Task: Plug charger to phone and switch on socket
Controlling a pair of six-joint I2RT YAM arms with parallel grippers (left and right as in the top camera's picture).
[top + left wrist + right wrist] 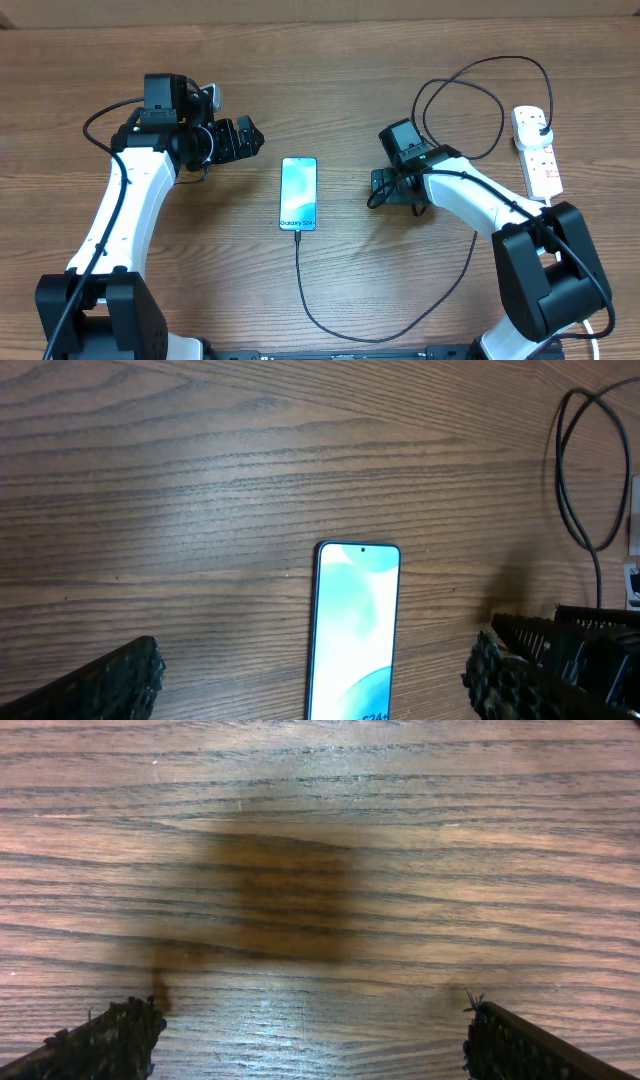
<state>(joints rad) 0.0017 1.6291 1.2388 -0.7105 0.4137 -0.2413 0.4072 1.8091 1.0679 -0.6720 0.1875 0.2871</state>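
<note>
- Charger cable (pixel 300 285) was seen meeting the phone (pixel 298 193) at its "Galaxy" end, so plugging was judged done.
- Phone was found lying between the two grippers.
- Left gripper (pixel 243 140) and right gripper (pixel 385 190) were held wide open, nothing gripped.
- Socket strip (pixel 537 150) lay well outward of the right gripper; switching it on was judged next, calling for an outward reach.

The slim rectangular smartphone (pixel 298 193) with a light blue-teal screen lies flat and face up at centre, its "Galaxy" end nearest the robot. The long thin black charger cable (pixel 298 270) meets that end with its tip and sweeps round to the right. Its white plug (pixel 541 124) sits in the white elongated power strip (pixel 543 170) with reddish switches, far right.
</note>
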